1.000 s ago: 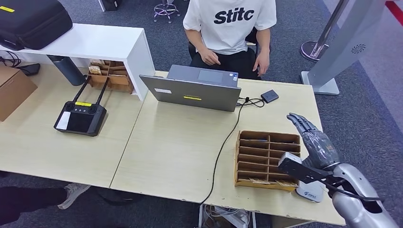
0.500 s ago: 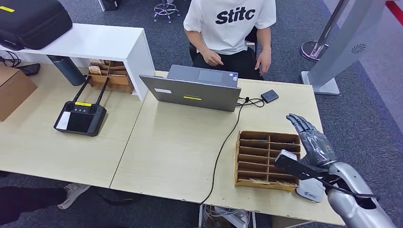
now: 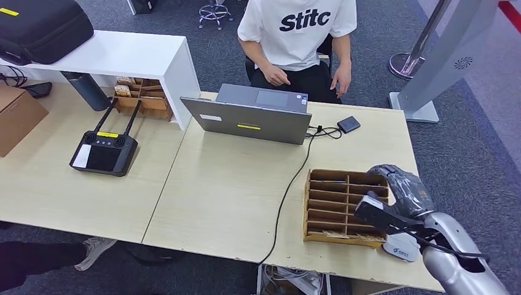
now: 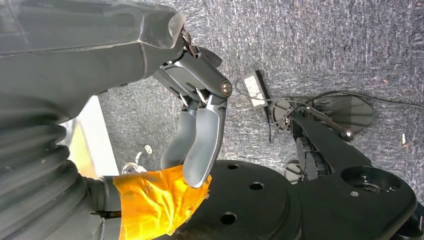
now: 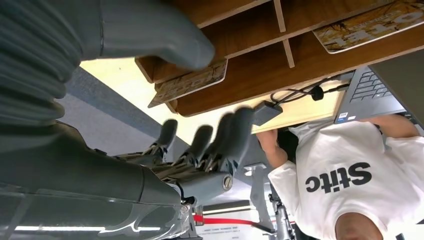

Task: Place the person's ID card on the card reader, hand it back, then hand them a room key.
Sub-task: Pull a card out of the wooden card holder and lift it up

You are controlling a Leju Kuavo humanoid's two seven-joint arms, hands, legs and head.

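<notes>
Since a second ago the right hand (image 3: 402, 187) has curled from flat and spread to bent, fingers (image 5: 235, 137) hooked down over the rack (image 3: 335, 206), holding nothing. Key cards (image 5: 187, 82) stand leaning in its wooden slots, just under the fingertips, long edges along the slots. Left hand (image 4: 197, 135) hangs by the floor, fingers together, empty. Beyond the rack, past the grey laptop (image 3: 252, 117), sits the small dark reader (image 3: 348, 124); I see no ID card.

The right robot hand (image 3: 402, 192) has curled its fingers (image 5: 235, 137), earlier stretched flat, and dipped toward the right edge of the tray (image 3: 344, 208), holding nothing
</notes>
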